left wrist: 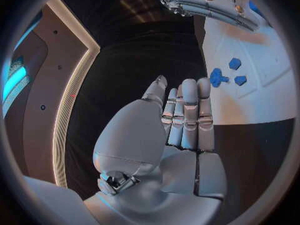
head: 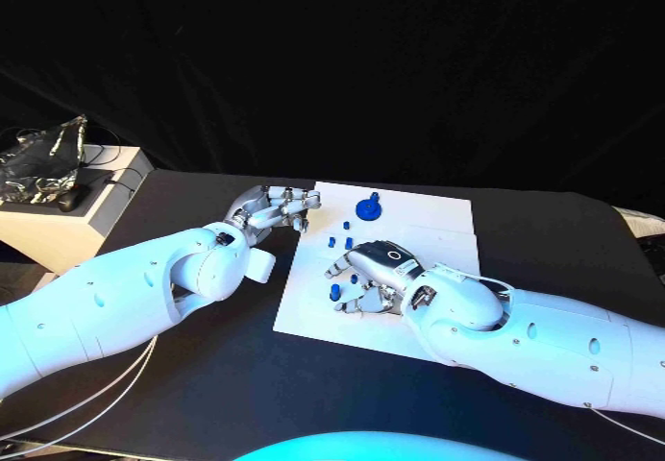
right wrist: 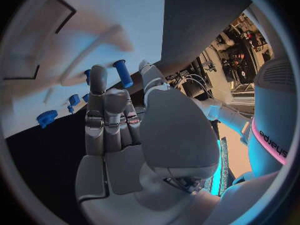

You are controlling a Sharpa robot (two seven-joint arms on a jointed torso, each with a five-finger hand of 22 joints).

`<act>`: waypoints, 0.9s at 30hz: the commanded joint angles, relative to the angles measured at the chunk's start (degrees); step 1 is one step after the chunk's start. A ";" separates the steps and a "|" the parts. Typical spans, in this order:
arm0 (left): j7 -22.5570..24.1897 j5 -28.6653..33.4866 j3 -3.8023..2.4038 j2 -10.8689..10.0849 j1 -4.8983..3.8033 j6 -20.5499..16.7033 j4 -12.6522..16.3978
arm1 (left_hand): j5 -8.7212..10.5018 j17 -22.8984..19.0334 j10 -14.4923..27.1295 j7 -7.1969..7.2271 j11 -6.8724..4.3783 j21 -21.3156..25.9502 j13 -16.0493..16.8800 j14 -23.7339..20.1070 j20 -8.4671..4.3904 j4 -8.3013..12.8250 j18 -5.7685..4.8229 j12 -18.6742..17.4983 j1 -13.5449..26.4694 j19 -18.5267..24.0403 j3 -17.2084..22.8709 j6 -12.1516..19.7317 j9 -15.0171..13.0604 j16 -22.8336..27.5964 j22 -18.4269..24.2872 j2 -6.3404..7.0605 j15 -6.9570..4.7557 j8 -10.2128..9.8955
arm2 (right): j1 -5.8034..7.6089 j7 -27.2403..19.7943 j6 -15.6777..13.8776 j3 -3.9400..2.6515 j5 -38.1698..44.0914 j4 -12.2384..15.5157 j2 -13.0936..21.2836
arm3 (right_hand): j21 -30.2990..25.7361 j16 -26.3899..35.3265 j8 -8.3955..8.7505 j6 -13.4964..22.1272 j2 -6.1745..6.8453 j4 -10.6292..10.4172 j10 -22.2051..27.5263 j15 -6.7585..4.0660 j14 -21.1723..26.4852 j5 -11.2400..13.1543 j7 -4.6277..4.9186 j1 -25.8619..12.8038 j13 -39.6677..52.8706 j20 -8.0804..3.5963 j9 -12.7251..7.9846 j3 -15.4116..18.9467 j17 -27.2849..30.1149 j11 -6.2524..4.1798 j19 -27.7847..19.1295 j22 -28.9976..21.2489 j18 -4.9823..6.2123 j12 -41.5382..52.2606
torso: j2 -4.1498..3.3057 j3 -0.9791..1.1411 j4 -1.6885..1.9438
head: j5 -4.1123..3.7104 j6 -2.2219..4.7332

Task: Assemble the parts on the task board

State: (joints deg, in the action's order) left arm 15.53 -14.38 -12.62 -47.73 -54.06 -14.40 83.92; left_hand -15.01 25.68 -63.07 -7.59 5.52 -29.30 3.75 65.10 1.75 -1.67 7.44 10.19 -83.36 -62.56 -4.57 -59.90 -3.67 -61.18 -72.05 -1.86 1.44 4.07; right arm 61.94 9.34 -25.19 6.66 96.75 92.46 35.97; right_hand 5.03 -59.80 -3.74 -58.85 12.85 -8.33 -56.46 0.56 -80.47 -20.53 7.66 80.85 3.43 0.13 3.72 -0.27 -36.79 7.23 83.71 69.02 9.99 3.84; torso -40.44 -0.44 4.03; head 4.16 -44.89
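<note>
The white task board lies in the middle of the black table. A round blue part sits near its far edge, and several small blue parts are spread along its left half. My left hand hovers at the board's left edge with its fingers straight, side by side and holding nothing. My right hand is over the board's near left part. A blue peg stands between its thumb and a finger; I cannot tell whether they touch it. More blue parts lie just beyond.
A beige box with dark gear and crinkled foil on top stands at the table's far left. Pale cables run over the near left corner. The board's right half is partly hidden by my right arm.
</note>
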 commanded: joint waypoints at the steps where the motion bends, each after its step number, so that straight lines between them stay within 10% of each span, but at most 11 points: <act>1: 0.15 -0.23 -0.06 0.13 0.00 1.03 -0.05 | -0.24 -0.07 0.34 0.02 0.09 0.26 -0.05 -0.19 0.01 -0.39 0.97 0.08 -0.12 -0.25 -0.05 -0.25 -0.02 -0.27 -0.09 -0.12 -0.11 -0.08 | 0.13 -0.96 -4.79 -0.15 -4.49 0.75 0.87 | -0.30 0.46 0.15 0.83 0.26 -1.22 0.28 0.27 -0.03 -0.30 -0.12 0.36 -0.04 -0.05 0.04 0.32 -0.07 -0.03 0.83 -0.37 0.54 -0.01 | 0.03 0.01 -0.09 | -0.16 0.23; 7: 0.44 -0.27 -0.06 0.43 0.01 1.12 -0.50 | -0.25 -0.08 0.33 0.07 0.08 0.31 -0.04 -0.24 0.03 -0.44 0.95 0.13 -0.04 -0.22 -0.15 -0.25 -0.03 -0.27 -0.11 -0.06 -0.10 -0.08 | 1.89 -3.64 -8.11 -0.81 -18.33 2.43 4.89 | -0.05 0.10 0.19 0.66 -1.80 1.02 -2.78 -0.13 -0.28 -0.33 0.79 -0.75 -0.10 -0.39 0.04 -0.97 -0.37 -0.61 1.19 -0.64 0.36 0.31 | 0.17 0.07 -0.05 | -1.23 0.84; 11: 0.87 -0.27 -0.06 0.63 0.01 0.93 -0.73 | -0.28 -0.08 0.06 -0.20 0.05 0.33 -0.02 -0.27 0.02 -0.32 0.92 0.29 -0.14 -0.18 -0.25 0.15 0.01 -0.28 -0.15 0.19 -0.13 -0.22 | 3.55 -5.96 -8.88 -1.03 -28.30 3.83 9.08 | 0.61 -0.76 -0.28 -1.49 -6.38 5.33 -12.29 -1.39 -0.47 -0.39 1.30 -1.47 0.53 -1.09 0.15 -2.80 -0.79 -2.74 1.31 0.12 0.04 3.40 | 0.21 -0.01 -0.13 | -2.43 1.47; 16: 1.83 -0.27 -0.05 0.79 0.07 0.84 -0.91 | -0.31 -0.20 -0.82 -0.65 -0.08 0.44 -0.04 -0.33 -0.07 -0.37 0.80 0.61 -0.07 -0.07 -0.42 0.62 -0.03 -0.08 -0.19 0.39 -0.18 -0.16 | 5.61 -4.92 -5.84 -1.10 -37.68 5.63 15.25 | 1.34 -0.54 -1.76 -5.35 -7.53 8.97 -19.94 -4.69 -1.05 -0.39 -1.63 -4.16 12.21 -4.50 0.99 -0.38 -0.79 -7.41 1.36 1.24 -3.41 17.11 | 0.44 0.08 -0.64 | -3.57 1.85; 20: 2.55 -0.25 -0.05 0.79 0.24 0.92 -0.87 | -0.31 -0.36 -1.54 -0.68 -0.22 0.63 -0.06 -0.29 -0.19 -0.46 0.61 0.40 -0.10 0.00 -0.51 0.57 -0.03 0.19 -0.16 0.47 -0.27 -0.10 | 6.20 -2.70 0.42 -1.04 -43.35 6.28 18.44 | 1.91 -1.37 -2.57 -7.24 -9.79 9.74 -13.97 -5.39 -1.37 -0.69 -2.68 -7.47 29.90 -5.51 2.63 1.80 -1.42 -7.80 1.57 2.05 -4.64 32.86 | 0.60 0.21 -0.90 | -4.43 1.81; 27: 3.25 -0.19 -0.05 0.23 1.13 1.15 -0.41 | -0.30 -0.48 -2.59 -0.56 -0.44 0.94 -0.06 -0.26 -0.47 -0.70 0.26 -0.26 -0.10 0.01 -0.60 0.39 -0.03 0.52 -0.11 0.46 -0.43 -0.08 | 6.64 5.63 11.92 -0.62 -46.36 7.69 24.44 | 5.75 -9.90 -8.16 -6.81 -13.12 6.99 -14.73 -6.02 -1.69 -0.05 -4.71 -14.34 57.57 -6.39 16.76 6.63 -12.85 -9.34 2.47 4.37 -4.78 54.43 | 0.91 0.54 -1.16 | -6.35 1.33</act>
State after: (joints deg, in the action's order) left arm 17.10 -14.42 -12.63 -47.48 -53.02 -14.28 83.27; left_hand -15.01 25.26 -65.35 -8.11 5.12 -28.67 3.75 64.88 1.75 -2.22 7.44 10.31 -83.36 -62.56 -5.12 -59.38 -3.67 -60.96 -72.16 -1.86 1.23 4.07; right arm 68.55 9.73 -21.59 6.01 53.99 99.76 60.15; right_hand 10.28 -69.17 -11.51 -66.23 -0.28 -1.35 -70.43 -5.22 -81.91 -20.83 2.90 66.92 59.37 -5.85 19.11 6.01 -48.91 -2.16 83.91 73.14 5.69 57.22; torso -39.70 -0.04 3.05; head -1.53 -43.31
